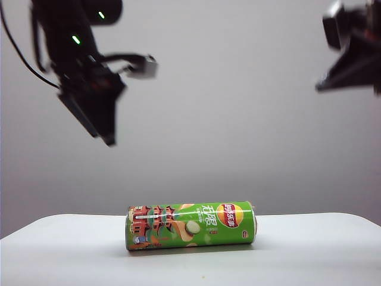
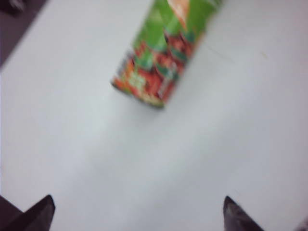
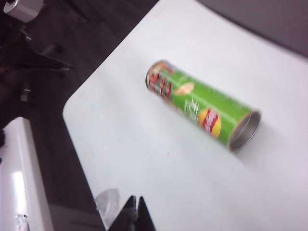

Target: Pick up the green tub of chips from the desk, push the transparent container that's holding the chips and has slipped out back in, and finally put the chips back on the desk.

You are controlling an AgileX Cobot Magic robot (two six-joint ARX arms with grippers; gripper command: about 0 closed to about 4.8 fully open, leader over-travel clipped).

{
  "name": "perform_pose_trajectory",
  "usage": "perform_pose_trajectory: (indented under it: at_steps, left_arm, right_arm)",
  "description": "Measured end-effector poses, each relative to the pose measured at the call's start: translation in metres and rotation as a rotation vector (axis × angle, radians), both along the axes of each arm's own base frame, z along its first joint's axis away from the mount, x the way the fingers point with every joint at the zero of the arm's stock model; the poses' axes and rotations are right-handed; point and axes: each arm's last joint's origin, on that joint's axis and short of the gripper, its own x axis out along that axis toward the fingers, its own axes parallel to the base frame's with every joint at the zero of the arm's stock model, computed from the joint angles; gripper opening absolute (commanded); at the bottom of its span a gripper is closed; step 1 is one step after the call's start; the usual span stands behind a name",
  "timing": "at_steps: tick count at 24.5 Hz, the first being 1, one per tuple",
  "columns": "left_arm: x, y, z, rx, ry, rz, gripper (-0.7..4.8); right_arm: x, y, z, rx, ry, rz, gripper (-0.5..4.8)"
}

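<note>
The green tub of chips (image 1: 190, 225) lies on its side in the middle of the white desk (image 1: 309, 256), with nothing touching it. My left gripper (image 1: 107, 136) hangs high above it to the left. In the blurred left wrist view this gripper (image 2: 137, 206) is open, its fingertips (image 2: 45, 208) far apart over bare desk, and the tub (image 2: 163, 53) lies well beyond them. My right gripper (image 1: 322, 87) is high at the right. In the right wrist view it (image 3: 135, 204) is shut on nothing, away from the tub (image 3: 202, 103) and its silver-rimmed end (image 3: 244, 130). The transparent container and the chips are hidden.
The desk's rounded corner (image 3: 67, 108) borders dark floor holding black machine parts (image 3: 38, 48) and a white panel (image 3: 19, 183). A pale translucent patch (image 3: 108, 202) shows at the desk's edge beside my right fingertips. A plain grey wall (image 1: 238, 119) stands behind the desk.
</note>
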Motion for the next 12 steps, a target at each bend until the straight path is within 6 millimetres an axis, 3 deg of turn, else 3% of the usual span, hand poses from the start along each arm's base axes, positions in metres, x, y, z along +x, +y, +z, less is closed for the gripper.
perform_pose_trajectory:
  at_steps: [3, 5, 8, 9, 12]
  left_arm:
    - [-0.016, 0.018, 0.017, -0.105, -0.014, 0.019, 4.79]
    - [-0.031, 0.033, 0.031, -0.182, -0.066, 0.078, 4.44]
    - [-0.056, 0.056, 0.053, -0.249, -0.203, 0.194, 4.23]
    - [-0.074, 0.072, 0.063, -0.232, -0.297, 0.280, 4.23]
    - [-0.109, 0.094, 0.078, -0.197, -0.462, 0.424, 4.23]
  right_arm:
    - [-0.020, 0.008, 0.031, -0.044, -0.091, -0.032, -0.09]
    - [-0.032, 0.012, 0.049, -0.114, -0.157, -0.114, -0.09]
    - [-0.056, 0.012, 0.077, -0.181, -0.302, -0.335, -0.09]
    - [-0.069, 0.011, 0.089, -0.141, -0.396, -0.464, -0.09]
    - [-0.096, 0.009, 0.091, -0.083, -0.465, -0.637, -0.09]
